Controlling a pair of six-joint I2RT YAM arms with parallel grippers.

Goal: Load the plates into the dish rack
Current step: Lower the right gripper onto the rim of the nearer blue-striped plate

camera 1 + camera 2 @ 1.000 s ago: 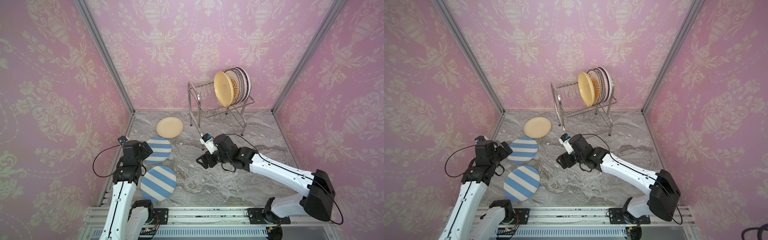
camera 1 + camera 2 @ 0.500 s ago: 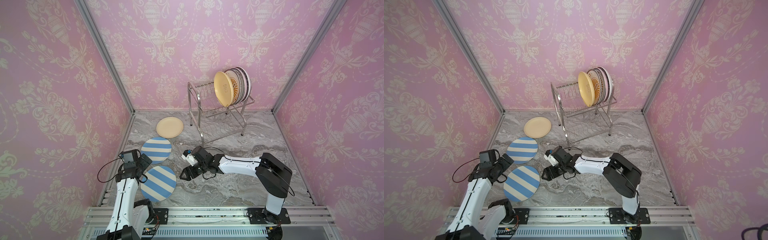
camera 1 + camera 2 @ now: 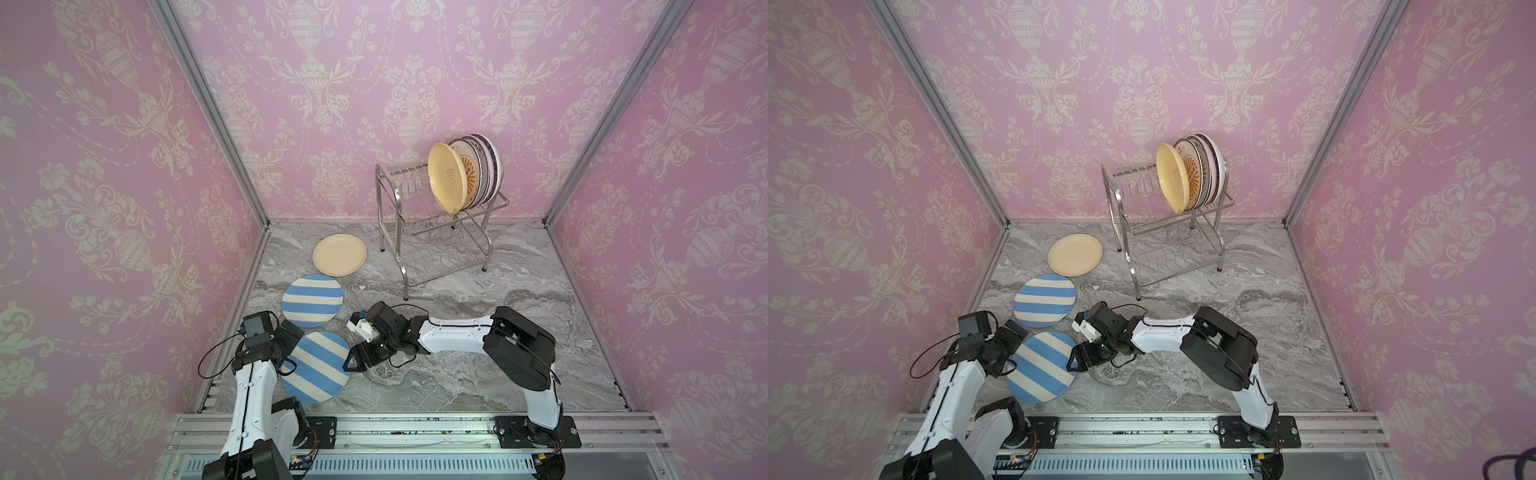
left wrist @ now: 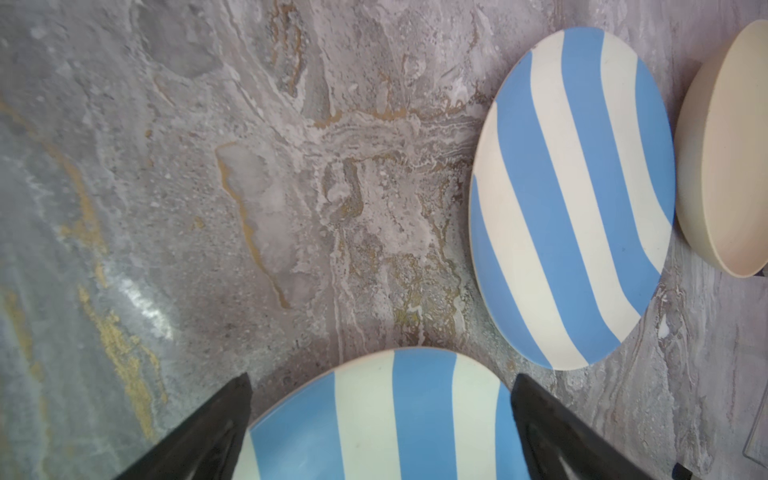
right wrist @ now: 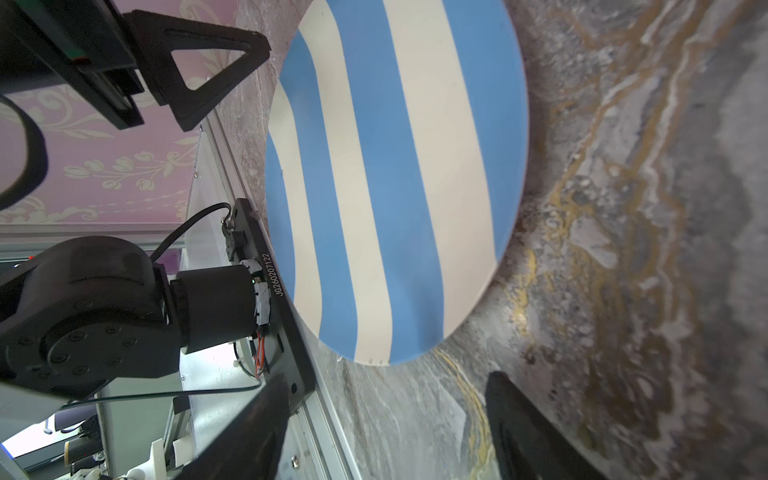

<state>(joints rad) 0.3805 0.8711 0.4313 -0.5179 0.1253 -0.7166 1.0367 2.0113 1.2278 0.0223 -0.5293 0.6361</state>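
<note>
At pickup, our left gripper [image 3: 291, 336] and right gripper [image 3: 351, 365], both spread empty, flank the nearer blue-and-white striped round plate [image 3: 316, 368] lying on the grey marble tabletop [image 3: 457, 374]; next we likely pinch its rim.

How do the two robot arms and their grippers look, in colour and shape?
Both the left arm and the right arm have white shells between black joint housings. The left gripper and the right gripper are black, with triangular fingers. Thin black cables loop beside each wrist. The right wrist camera is white, the left wrist camera black.
</note>
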